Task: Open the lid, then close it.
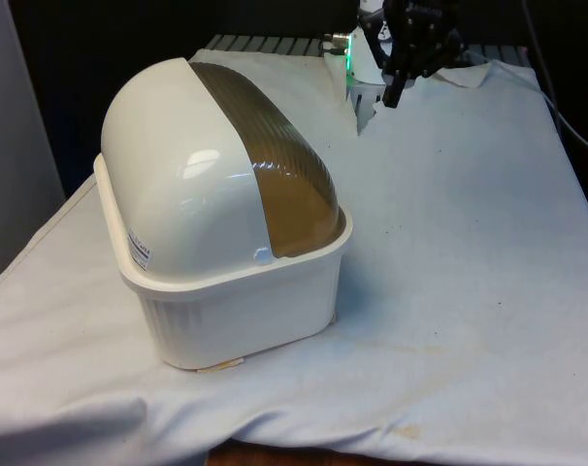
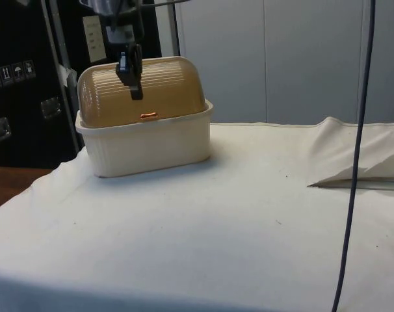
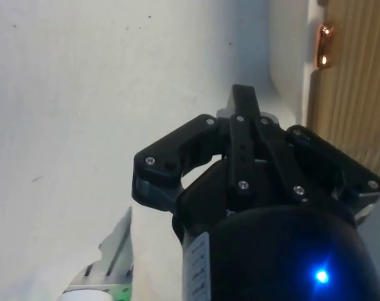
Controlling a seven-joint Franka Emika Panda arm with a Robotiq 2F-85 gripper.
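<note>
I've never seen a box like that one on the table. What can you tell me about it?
The bread box is glossy cream plastic, with a ribbed tub and domed end walls. Its ribbed, translucent brown roll-top lid is down, shut, with a small orange handle at its lower edge. It stands upright on the white cloth. Nothing else touches it.

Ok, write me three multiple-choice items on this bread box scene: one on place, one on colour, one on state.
1. Where is the black two-finger gripper?
A. Above the table, level with the lid
B. Inside the box
C. Resting on the cloth

2. What colour is the small handle on the ribbed roll lid?
A. Blue
B. Orange
C. Green

3. How is the cream plastic bread box now?
A. Lid removed
B. Tipped over
C. Lid closed

Answers: 1 A, the side view shows it in the air; 2 B, orange in the side view; 3 C, the lid reaches the rim.
</note>
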